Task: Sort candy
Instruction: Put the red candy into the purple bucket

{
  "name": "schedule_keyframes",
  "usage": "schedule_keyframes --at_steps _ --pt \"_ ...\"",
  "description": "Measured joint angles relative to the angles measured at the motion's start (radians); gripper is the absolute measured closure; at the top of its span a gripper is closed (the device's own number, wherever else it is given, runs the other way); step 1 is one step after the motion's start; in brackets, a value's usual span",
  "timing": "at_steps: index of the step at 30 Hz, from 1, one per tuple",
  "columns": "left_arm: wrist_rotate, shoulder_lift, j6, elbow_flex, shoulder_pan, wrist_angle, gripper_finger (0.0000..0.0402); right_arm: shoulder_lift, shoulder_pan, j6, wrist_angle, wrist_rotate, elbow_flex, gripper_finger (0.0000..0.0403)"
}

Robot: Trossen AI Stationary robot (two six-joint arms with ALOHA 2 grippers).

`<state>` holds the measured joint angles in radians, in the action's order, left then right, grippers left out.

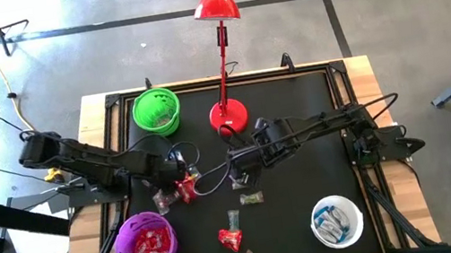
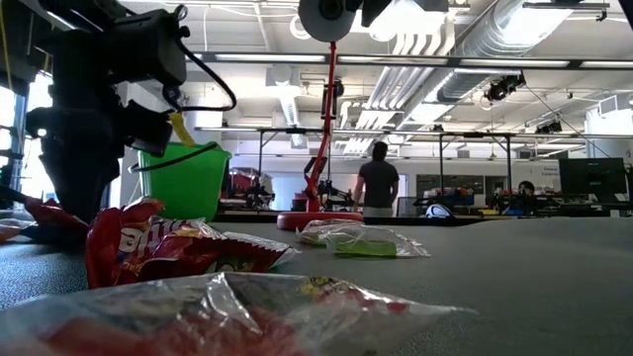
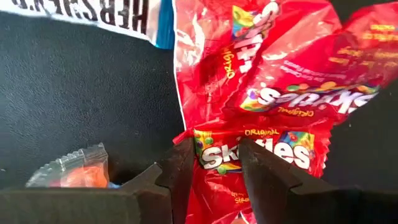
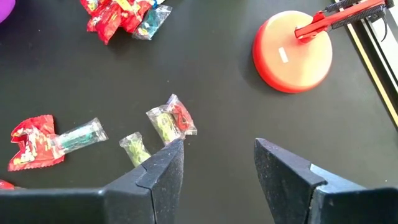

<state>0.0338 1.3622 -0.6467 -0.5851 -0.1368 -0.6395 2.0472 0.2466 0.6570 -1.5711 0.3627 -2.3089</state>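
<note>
**Left gripper reaches for a red candy packet on the black mat**

The table [image 1: 361,64] is a light wooden frame carrying a black mat, with a red desk lamp [image 1: 230,112] standing on its round base near the upper centre of the high view. Three bowls sit on the mat: a green bowl [image 1: 155,112] at upper left, a purple bowl [image 1: 145,245] at lower left holding red packets, and a white bowl [image 1: 338,220] at lower right holding blue-and-white ones.

The left gripper [image 3: 214,171] is down on the mat left of centre, its fingers still apart over a red candy packet [image 3: 261,152] that belongs to a small heap of red wrappers; a blue-and-white wrapper [image 3: 93,15] lies at the upper left of the left wrist view and a clear wrapper [image 3: 71,174] at its lower left. The right gripper [image 4: 217,165] hovers over the middle of the mat with its fingers spread apart and nothing between them, just beside two clear greenish candies [image 4: 165,124].

More loose candy [image 1: 231,238] lies at lower centre of the high view, between the purple and white bowls.

The floor around the table is grey concrete crossed by dark lines. In the low view the room behind is an open workshop with exposed ceiling ducts and strip lights, and a person [image 2: 376,181] stands in the distance, facing away.
</note>
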Motion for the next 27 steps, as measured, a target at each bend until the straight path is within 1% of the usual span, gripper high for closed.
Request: schedule_keyframes --at_steps 6,8,11,16,19,27 --pt "-0.001 0.001 -0.056 0.014 0.0 0.023 0.0281 0.0 0.0 -0.007 0.0 0.0 0.0 0.0211" --pt "0.0 0.001 -0.078 0.014 0.0 0.026 0.0286 0.0 0.0 -0.007 0.0 0.0 0.0 0.0211" --pt "0.006 0.001 -0.094 0.015 0.0 0.033 0.031 0.0 0.0 -0.01 0.0 0.0 0.0 0.0211" --pt "0.006 0.004 -0.112 0.005 0.0 0.026 0.0368 0.0 0.0 -0.011 0.0 0.0 0.0 0.0211" --pt "0.006 0.004 -0.113 -0.009 0.0 0.028 0.0394 0.0 0.0 -0.011 0.0 0.0 0.0 0.0211" --pt "0.006 0.007 -0.114 -0.064 0.0 -0.013 0.0401 0.0 0.0 -0.034 0.0 0.001 0.0 0.0211"
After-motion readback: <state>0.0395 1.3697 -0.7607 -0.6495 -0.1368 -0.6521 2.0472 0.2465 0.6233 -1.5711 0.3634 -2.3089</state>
